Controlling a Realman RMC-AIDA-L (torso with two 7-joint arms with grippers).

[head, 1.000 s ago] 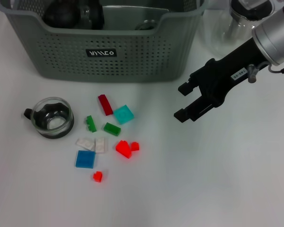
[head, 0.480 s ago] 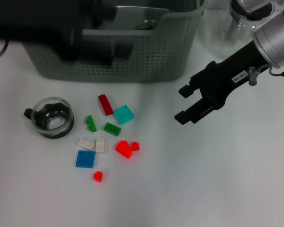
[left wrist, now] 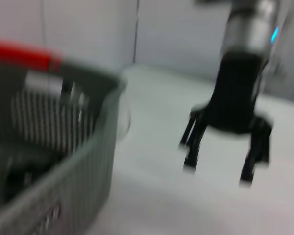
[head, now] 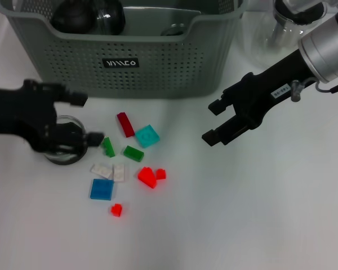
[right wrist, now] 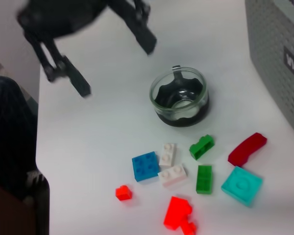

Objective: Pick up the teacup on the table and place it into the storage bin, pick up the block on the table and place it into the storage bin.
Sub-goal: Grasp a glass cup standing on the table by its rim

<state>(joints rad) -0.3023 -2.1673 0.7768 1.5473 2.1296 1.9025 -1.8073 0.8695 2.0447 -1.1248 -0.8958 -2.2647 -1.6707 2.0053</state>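
A: Start with the left end effector [head: 81, 118]. What is it doing?

B: It hangs over the teacup [head: 62, 147] on the left of the table [head: 242, 214], fingers spread wide, one toward the storage bin [head: 124, 62] and one by the green block [head: 108, 147]. The right wrist view shows it [right wrist: 112, 63] above and beside the cup [right wrist: 180, 96], not touching it, nothing in its grip.

A: And the right end effector [head: 214, 121]?

B: It hovers to the right of the blocks, well apart from them, jaws open and empty. The left wrist view shows it [left wrist: 225, 161] spread above bare table.

A: So how far along is the task?

B: I judge it barely begun. The teacup sits upright on the table in front of the bin, not yet gripped. The blocks lie scattered just beside it: a dark red one [head: 125, 124], a teal plate [head: 147, 135], another green one [head: 133, 153], two white ones [head: 109, 171], a blue square [head: 101, 189] and red pieces [head: 150, 175].

A: Anything in the bin?

B: Dark rounded things and something glassy show near its back, but I cannot tell what they are. The cup's lift and drop are left, then a block's.
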